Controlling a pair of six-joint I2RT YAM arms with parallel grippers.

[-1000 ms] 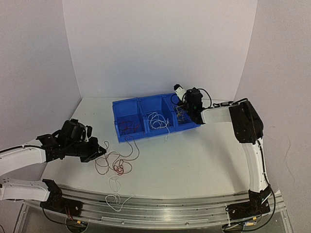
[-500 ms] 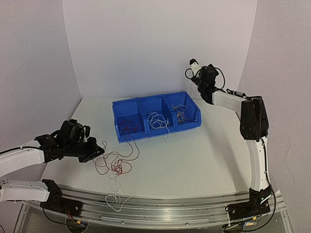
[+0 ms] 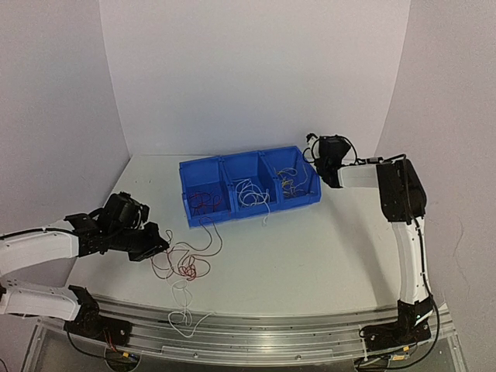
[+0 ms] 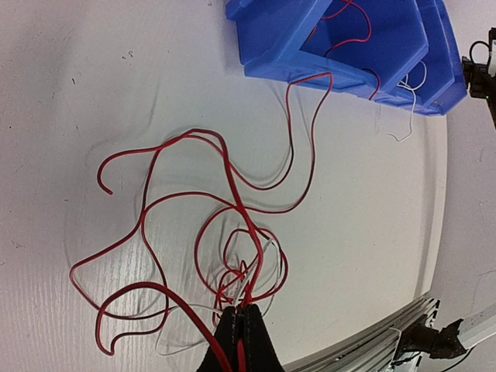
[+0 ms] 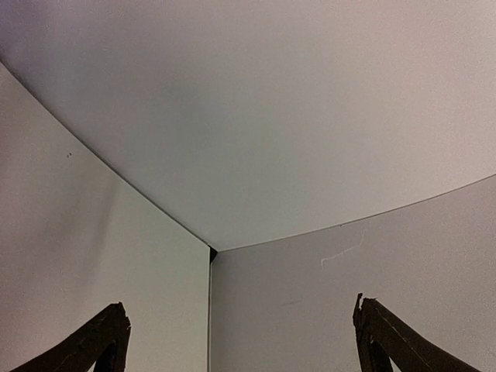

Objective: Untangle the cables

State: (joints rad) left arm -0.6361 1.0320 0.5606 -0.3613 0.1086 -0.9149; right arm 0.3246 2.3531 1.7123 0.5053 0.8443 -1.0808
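Observation:
A tangle of dark red cables [image 3: 186, 263] with a white cable [image 3: 184, 310] lies on the table at the front left. One red loop runs up to the blue bin's front edge. My left gripper [image 3: 159, 246] sits at the tangle's left edge. In the left wrist view it [image 4: 240, 310] is shut on a red cable [image 4: 232, 186], and a white strand runs by its tips. The bin's three compartments hold red [image 3: 205, 201], white [image 3: 252, 194] and yellow-orange [image 3: 291, 183] cables. My right gripper [image 3: 318, 147] is open and empty above the bin's right end, and its wrist view [image 5: 240, 302] shows only walls.
The blue bin also shows in the left wrist view [image 4: 271, 62], at the top. The metal rail [image 3: 256, 337] runs along the table's near edge. White walls close the back and both sides.
My right gripper rose from the bin's right compartment, swung high to the right, then came down beside the bin's right end. My left gripper edged slightly right with the red cable.

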